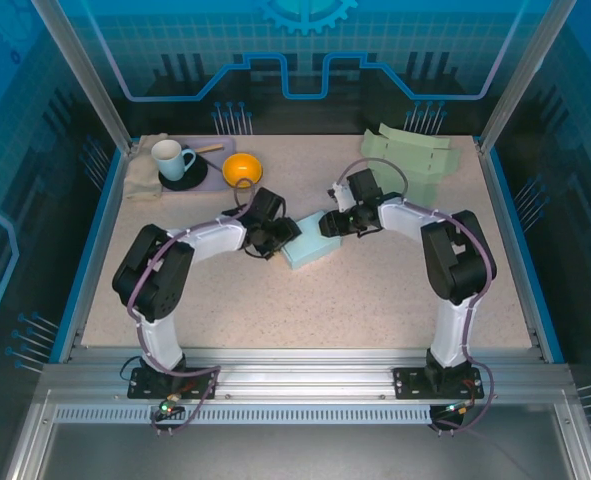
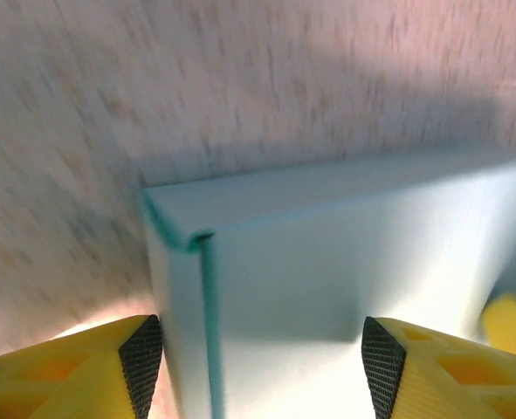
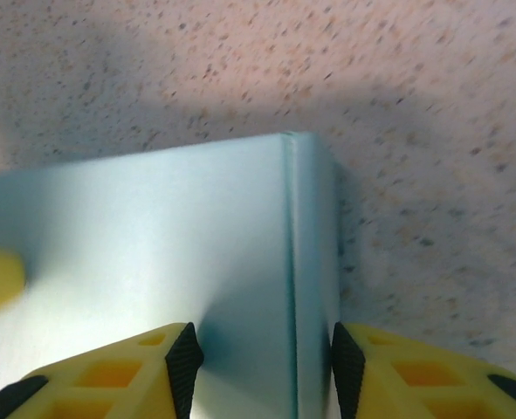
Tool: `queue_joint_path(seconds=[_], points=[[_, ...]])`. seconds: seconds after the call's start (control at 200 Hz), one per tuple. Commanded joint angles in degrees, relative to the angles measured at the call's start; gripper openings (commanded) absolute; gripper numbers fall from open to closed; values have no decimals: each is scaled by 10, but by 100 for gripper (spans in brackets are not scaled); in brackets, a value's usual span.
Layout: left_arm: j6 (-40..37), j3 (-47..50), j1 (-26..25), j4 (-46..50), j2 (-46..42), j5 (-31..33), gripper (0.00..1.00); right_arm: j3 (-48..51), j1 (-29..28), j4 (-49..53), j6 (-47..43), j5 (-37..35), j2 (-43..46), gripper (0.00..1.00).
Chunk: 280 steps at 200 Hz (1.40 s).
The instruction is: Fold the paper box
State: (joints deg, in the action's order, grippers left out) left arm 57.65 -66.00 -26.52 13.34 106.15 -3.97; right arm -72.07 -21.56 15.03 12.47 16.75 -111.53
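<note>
The paper box [image 1: 310, 248] lies mid-tabletop [image 1: 375, 295], its long axis running from 8 to 2 o'clock. The left hand [image 1: 279, 240] is at the 8 o'clock end and the right hand [image 1: 336, 222] at the 2 o'clock end, both equally near. The left hand's fingers [image 2: 141, 360] stand apart astride a corner; the right's bracket an end edge, and I cannot tell whether they pinch it.

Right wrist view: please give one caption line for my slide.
Right gripper straddles a folded edge of the pale blue paper box on the speckled table.
</note>
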Motion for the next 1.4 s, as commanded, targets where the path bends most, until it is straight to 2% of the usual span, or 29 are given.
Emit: queue_joint_path(seconds=[0.0, 0.215, 0.405, 0.595, 0.715, 0.935, 1.04, 1.195, 1.396], points=[[-57, -37, 37, 41, 10, 29, 65, 15, -32, -36, 79, 47, 5, 46], [-132, -68, 113, 86, 15, 67, 67, -53, -93, -77, 159, 19, -51, 46], [-186, -107, 158, 118, 37, 95, 69, -134, -126, -81, 183, -2, -110, 46], [-187, -110, 195, 119, 49, 95, 71, -199, -128, -81, 186, -4, -155, 47], [-193, -122, 215, 123, 61, 98, 75, -225, -128, -67, 187, -4, -171, 48], [-211, -130, 233, 136, 15, 105, 80, -194, -113, -42, 159, -37, -115, 50], [-227, -137, 233, 154, -34, 111, 81, -206, -87, 53, 97, -94, -79, 50], [-229, -137, 231, 193, -121, 77, 82, -251, -45, 190, -11, -260, -69, 51], [-232, -81, 219, 220, -241, -9, 83, -314, 30, 254, -17, -376, -124, 52]])
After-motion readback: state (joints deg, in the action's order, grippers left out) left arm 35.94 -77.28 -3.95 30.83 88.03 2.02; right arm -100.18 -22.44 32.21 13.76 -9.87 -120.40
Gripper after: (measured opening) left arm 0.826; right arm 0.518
